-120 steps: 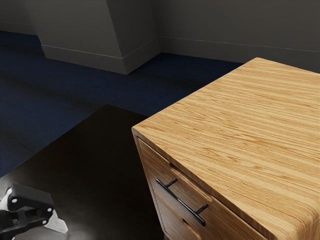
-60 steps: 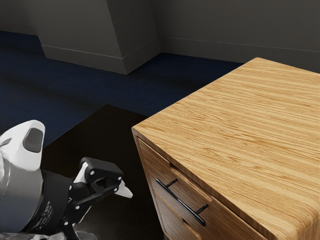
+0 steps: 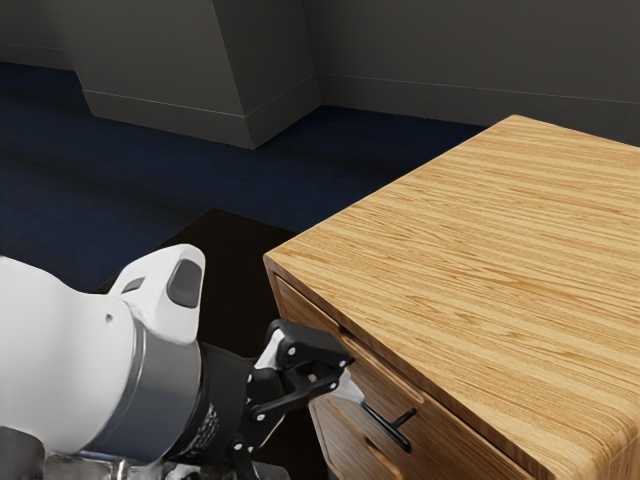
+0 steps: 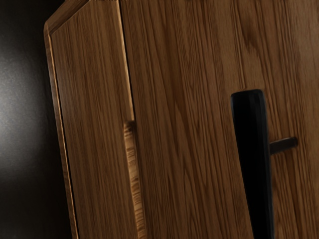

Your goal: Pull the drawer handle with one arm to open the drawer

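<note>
- Arm (image 3: 80,380): white, with a grey and black wrist, entering at the exterior view's lower left and reaching toward the cabinet's front.
- Fingers (image 3: 342,388): black with a pale tip, right at the drawer front, over the end of the handle nearer the exterior view's left. I cannot tell whether they are spread or closed, nor whether they touch the bar.
- Cabinet (image 3: 480,260): light wood with a broad grained top, standing on the floor at the exterior view's right.
- Drawer (image 3: 377,377): the uppermost one in the cabinet's front, just under the top's front edge. It appears shut, its front level with the cabinet's face.
- Drawer handle (image 3: 399,427): a slim black bar running along the drawer front and held off it on short posts. The wrist view shows the bar (image 4: 253,164) close ahead of my hand, with one post (image 4: 284,145) joining it to the wood.
- Floor (image 3: 120,190): dark blue, with a black patch beside the cabinet.
</note>
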`<control>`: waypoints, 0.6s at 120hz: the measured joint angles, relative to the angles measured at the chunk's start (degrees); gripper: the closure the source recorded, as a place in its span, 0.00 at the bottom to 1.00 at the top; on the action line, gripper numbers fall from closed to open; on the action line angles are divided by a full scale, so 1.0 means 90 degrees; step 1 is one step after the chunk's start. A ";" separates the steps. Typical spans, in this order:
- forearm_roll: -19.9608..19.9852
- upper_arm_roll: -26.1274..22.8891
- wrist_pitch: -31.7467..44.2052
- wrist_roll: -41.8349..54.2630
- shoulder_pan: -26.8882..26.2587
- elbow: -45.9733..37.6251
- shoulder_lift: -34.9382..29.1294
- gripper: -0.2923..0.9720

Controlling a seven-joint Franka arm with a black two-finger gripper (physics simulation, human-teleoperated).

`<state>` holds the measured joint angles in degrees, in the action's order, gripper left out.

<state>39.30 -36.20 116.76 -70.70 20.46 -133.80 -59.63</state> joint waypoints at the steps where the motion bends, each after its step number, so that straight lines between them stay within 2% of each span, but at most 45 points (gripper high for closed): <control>1: 0.0004 -0.0006 0.0015 0.0004 0.0002 0.0004 0.0019 0.24; 27: 0.0058 -0.0150 0.0366 0.0114 0.0183 0.0076 0.0329 0.24; 72: 0.0118 -0.0256 0.0634 0.0260 0.0288 0.0071 0.0401 0.24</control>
<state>40.36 -38.51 122.46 -68.36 23.06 -133.16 -56.02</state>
